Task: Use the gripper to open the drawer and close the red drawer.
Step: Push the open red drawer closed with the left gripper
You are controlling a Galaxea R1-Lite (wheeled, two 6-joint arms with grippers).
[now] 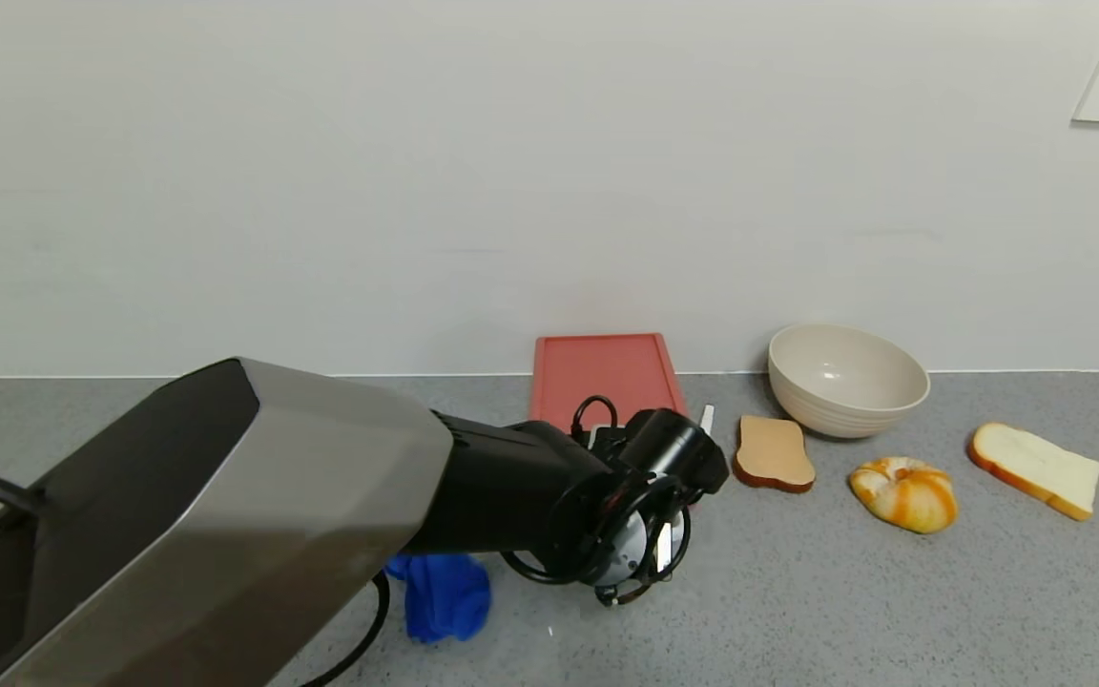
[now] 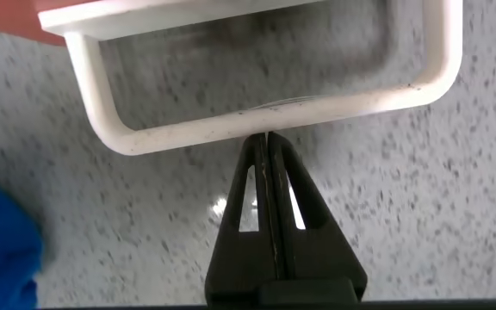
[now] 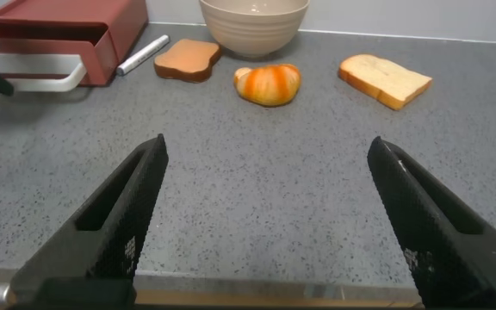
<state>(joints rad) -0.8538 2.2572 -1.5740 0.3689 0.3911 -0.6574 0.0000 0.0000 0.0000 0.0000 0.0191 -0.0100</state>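
The salmon-red drawer (image 1: 607, 370) lies flat against the back wall, left of the beige bowl. Its white loop handle (image 2: 265, 122) points toward the table's front. My left gripper (image 2: 267, 138) is shut and empty, with its fingertips touching the outer bar of the handle from the front. In the head view the black left wrist (image 1: 650, 477) hides the drawer's front and handle. The right wrist view shows the drawer (image 3: 67, 26) and handle (image 3: 37, 76) far off. My right gripper (image 3: 269, 146) is open and empty, raised above the table's front edge.
To the right of the drawer are a white marker (image 1: 707, 418), a brown toast slice (image 1: 774, 453), the beige bowl (image 1: 845, 377), an orange-striped bun (image 1: 904, 491) and a white bread slice (image 1: 1036, 468). A blue cloth (image 1: 443, 596) lies under the left arm.
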